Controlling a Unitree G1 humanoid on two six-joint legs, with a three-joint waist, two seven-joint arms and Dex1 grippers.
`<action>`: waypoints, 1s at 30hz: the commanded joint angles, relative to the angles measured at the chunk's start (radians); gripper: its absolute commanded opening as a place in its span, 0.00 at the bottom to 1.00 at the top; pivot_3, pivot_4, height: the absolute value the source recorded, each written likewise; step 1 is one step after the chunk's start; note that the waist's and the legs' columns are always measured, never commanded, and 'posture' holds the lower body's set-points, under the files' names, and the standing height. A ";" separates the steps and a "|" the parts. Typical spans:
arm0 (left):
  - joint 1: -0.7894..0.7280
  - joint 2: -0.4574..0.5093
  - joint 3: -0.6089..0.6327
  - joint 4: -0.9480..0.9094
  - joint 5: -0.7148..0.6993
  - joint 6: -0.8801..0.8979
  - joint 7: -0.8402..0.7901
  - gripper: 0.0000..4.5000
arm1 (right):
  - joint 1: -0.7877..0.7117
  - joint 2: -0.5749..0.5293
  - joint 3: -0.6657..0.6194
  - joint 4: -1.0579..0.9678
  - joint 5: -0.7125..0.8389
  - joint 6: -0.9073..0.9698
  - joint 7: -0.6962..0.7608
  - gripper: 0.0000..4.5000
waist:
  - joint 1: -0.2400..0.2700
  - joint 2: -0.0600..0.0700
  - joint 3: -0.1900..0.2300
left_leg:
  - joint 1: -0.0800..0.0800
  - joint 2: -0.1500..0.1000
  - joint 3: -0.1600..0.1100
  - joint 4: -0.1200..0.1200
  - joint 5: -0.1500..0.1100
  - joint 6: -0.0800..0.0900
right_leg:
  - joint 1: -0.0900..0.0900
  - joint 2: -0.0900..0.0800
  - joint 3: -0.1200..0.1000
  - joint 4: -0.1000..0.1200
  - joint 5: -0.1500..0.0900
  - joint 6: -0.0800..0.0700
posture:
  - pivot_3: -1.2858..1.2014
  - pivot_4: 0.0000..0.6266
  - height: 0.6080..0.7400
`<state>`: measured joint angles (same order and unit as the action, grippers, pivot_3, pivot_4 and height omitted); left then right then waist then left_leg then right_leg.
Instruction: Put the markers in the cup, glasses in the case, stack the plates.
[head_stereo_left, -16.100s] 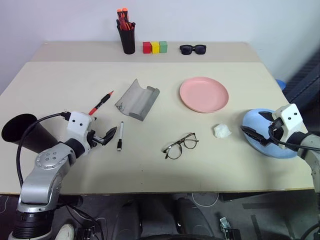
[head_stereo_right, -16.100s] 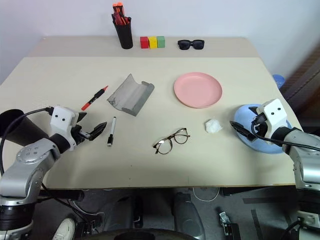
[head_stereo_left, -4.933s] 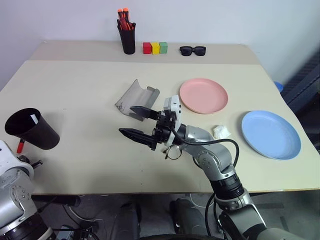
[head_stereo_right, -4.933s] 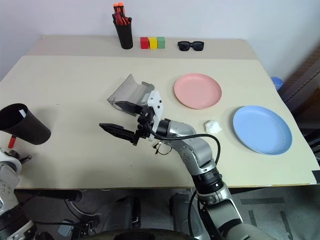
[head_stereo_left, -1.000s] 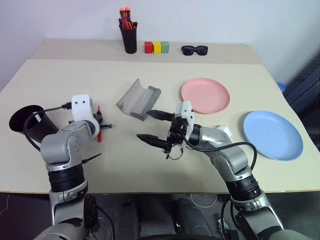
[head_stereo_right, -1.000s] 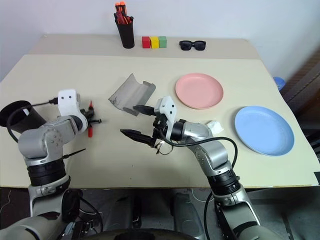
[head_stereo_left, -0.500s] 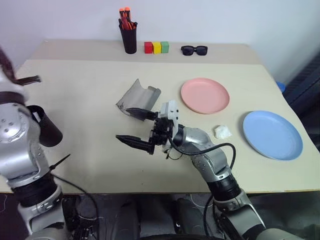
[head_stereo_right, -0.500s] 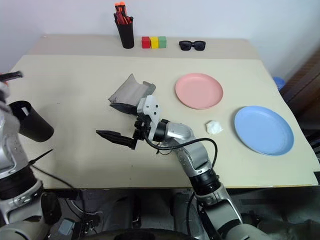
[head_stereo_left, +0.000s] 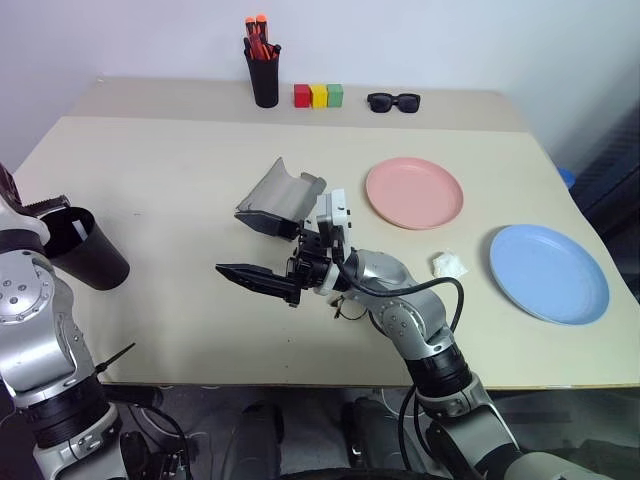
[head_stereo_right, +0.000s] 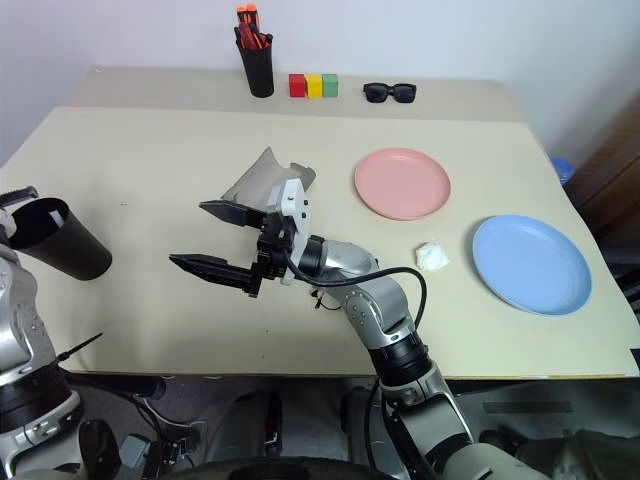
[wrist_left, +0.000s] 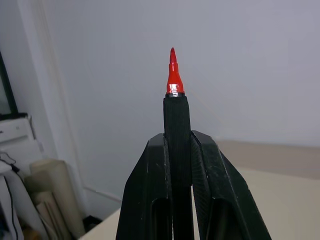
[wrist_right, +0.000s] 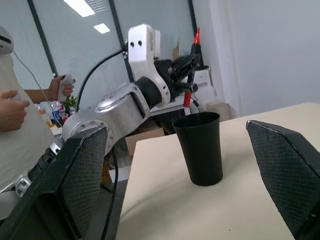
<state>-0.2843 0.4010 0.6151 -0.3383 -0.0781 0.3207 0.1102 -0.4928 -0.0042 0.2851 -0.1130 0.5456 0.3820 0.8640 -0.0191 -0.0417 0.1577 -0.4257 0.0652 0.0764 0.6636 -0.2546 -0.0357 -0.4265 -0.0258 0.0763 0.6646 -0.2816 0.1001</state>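
Slim red marker (wrist_left: 173, 82) clamped in left gripper (wrist_left: 178, 150); matte tapered cup (wrist_right: 200, 148).

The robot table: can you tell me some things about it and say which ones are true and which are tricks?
1. The left gripper is shut on the red marker. True.
2. The pink plate sits on top of the blue plate. False: they lie apart on the table.
3. The right gripper is wide open and holds nothing. True.
4. The grey case is closed. False: it lies open.
5. The black cup has fallen over. False: it stands upright near the table's left edge.
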 joint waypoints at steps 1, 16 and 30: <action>0.016 -0.020 -0.003 -0.029 0.006 -0.033 0.024 0.00 | -0.011 0.011 -0.018 -0.028 0.020 -0.005 -0.004 1.00 | 0.000 0.000 0.000 | 0.000 0.000 0.000 0.000 0.000 0.000 | 0.000 0.000 0.000 0.000 0.000 0.000 | 0.52 0.24 0.87; 0.063 -0.067 -0.031 -0.051 0.027 -0.037 0.072 0.55 | -0.008 0.004 -0.021 -0.033 0.029 0.001 -0.009 1.00 | 0.000 0.000 0.000 | 0.000 0.000 0.000 0.000 0.000 0.000 | 0.000 0.000 0.000 0.000 0.000 0.000 | 0.52 0.24 0.87; -0.118 0.000 -0.232 -0.105 -0.148 0.137 -0.140 0.94 | -0.009 -0.078 -0.077 -0.054 -0.043 0.001 -0.093 1.00 | 0.009 -0.002 -0.001 | -0.001 -0.001 0.000 0.001 0.000 0.000 | 0.001 0.000 -0.001 0.000 0.000 0.000 | 0.52 0.24 0.87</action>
<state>-0.3764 0.3845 0.4508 -0.3960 -0.1782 0.4054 0.0365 -0.4924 -0.0687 0.2411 -0.1157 0.5128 0.3873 0.7876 -0.0097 -0.0432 0.1568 -0.4263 0.0644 0.0761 0.6645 -0.2546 -0.0357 -0.4258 -0.0264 0.0754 0.6643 -0.2816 0.1001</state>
